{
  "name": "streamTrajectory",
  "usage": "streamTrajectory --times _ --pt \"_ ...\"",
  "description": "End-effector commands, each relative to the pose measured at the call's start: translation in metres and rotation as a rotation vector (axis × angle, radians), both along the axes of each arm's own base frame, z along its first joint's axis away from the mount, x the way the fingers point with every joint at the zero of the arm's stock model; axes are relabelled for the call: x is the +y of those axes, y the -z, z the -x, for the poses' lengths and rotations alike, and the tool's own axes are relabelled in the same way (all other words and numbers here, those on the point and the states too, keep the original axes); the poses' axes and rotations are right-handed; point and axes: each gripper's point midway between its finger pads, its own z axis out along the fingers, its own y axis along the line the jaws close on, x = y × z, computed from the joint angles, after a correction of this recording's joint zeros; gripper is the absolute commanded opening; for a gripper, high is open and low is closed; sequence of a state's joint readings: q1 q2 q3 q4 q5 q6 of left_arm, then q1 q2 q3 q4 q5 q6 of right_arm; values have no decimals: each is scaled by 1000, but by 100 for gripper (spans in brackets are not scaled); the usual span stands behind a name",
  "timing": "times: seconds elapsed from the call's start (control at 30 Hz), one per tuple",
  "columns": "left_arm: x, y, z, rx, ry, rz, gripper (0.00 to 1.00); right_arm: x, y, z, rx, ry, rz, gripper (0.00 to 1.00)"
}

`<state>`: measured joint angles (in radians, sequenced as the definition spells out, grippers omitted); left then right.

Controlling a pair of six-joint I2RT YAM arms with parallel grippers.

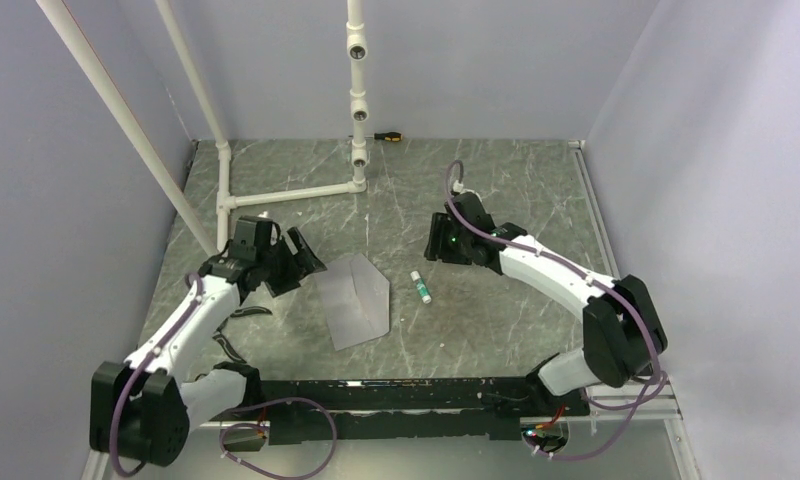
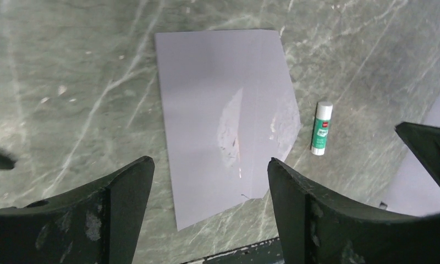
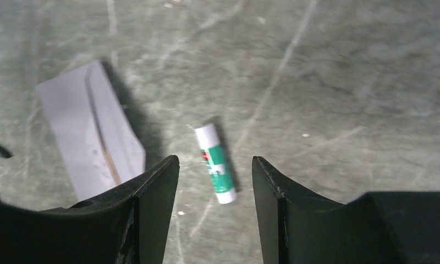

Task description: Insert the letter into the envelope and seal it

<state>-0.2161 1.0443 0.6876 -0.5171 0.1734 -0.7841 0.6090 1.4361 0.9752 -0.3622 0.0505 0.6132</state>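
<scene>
One envelope [image 1: 354,300] lies mid-table with just a tan sliver of the one letter [image 3: 110,165] peeking at its flap, so we reckon stuffing's done and sealing's yet to do. One glue stick [image 1: 421,286] sits just beside it, and we count two grippers, left gripper [image 2: 207,170] and right gripper [image 3: 215,165], both spread and empty.

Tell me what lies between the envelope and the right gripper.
A green-and-white glue stick lies between the envelope and the right gripper, touching neither; the top view shows it best.
</scene>
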Motion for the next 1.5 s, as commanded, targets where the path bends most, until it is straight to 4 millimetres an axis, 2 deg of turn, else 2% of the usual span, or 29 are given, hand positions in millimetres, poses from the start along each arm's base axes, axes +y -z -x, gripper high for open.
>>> streamTrajectory --times 0.0,0.13,0.23,0.37,0.47,0.6,0.77,0.9,1.1,1.2,1.27,1.33,1.4,1.47 --pt "-28 -17 -18 -68 175 78 80 -11 24 7 107 -9 44 55" --pt "-32 -26 -28 -123 195 87 84 -7 38 15 175 -113 107 53" --pt "-29 -31 -36 -154 177 74 92 -2 47 25 204 -191 133 54" --pt "-31 -35 -42 -175 187 75 93 2 66 38 252 -248 219 55" --pt "-31 -36 -44 -183 189 72 93 10 70 41 250 -269 249 55" --pt "-29 -34 -42 -175 184 62 93 21 72 37 248 -279 259 55" --pt "-27 -33 -38 -175 176 56 93 19 75 16 232 -212 337 50" --pt "-27 -45 -35 -207 164 73 91 22 72 4 225 -210 368 47" --pt "-32 -66 -34 -280 157 127 91 26 89 12 272 -260 382 43" --pt "-34 -69 -33 -278 167 141 91 28 93 15 280 -267 371 33" --pt "-42 -73 -31 -277 200 178 90 28 94 12 274 -249 375 23" --pt "-54 -78 -27 -277 260 238 89 27 89 7 244 -220 366 20" --pt "-65 -85 -24 -290 313 302 87 32 75 1 193 -201 320 17" --pt "-73 -92 -19 -308 361 352 87 40 52 -4 129 -187 235 14"
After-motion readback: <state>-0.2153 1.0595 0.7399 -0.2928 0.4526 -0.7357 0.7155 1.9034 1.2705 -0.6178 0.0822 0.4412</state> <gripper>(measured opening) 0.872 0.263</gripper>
